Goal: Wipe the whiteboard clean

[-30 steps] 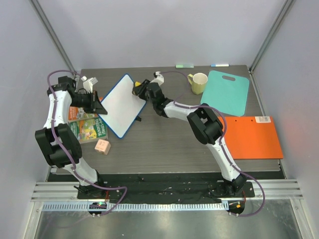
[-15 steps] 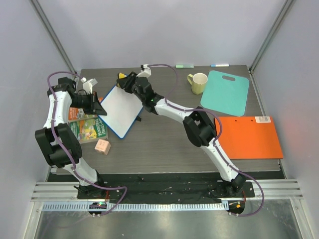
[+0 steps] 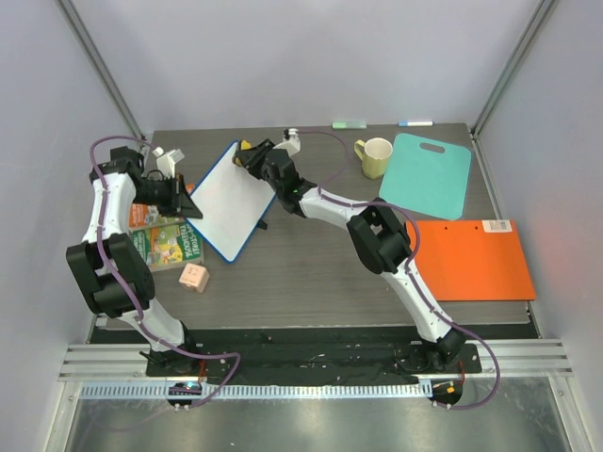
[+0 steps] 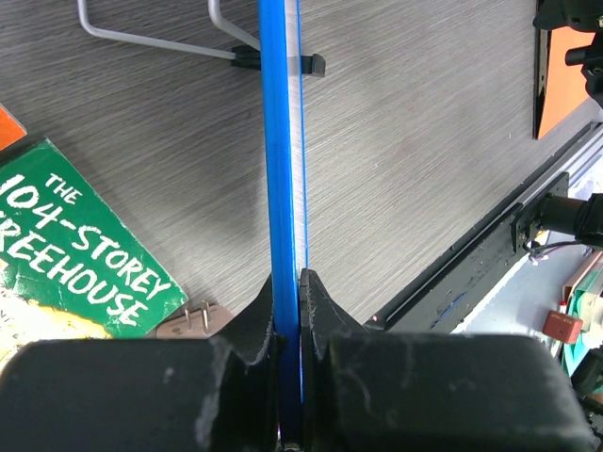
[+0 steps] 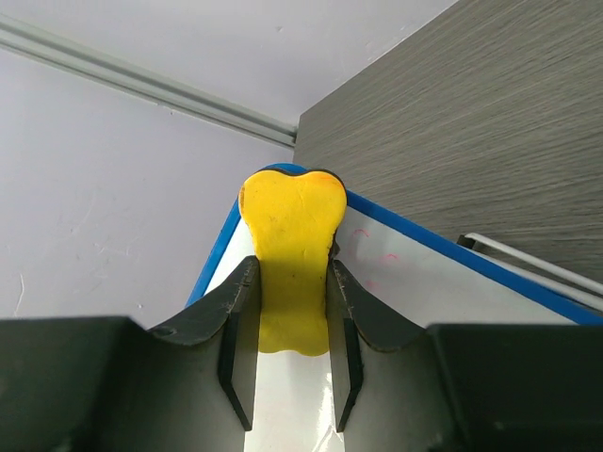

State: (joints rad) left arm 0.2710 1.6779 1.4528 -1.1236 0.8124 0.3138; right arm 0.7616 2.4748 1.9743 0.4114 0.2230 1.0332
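Grey wood-grain tabletop, with a white rectangular whiteboard (image 3: pixel 229 198) rimmed in blue at its far left.
Left gripper (image 4: pixel 288 287) pinches the board's blue edge; right gripper (image 5: pixel 290 282) clamps a yellow foam eraser (image 5: pixel 287 212) at the board's far corner, beside what look like faint pink marks.
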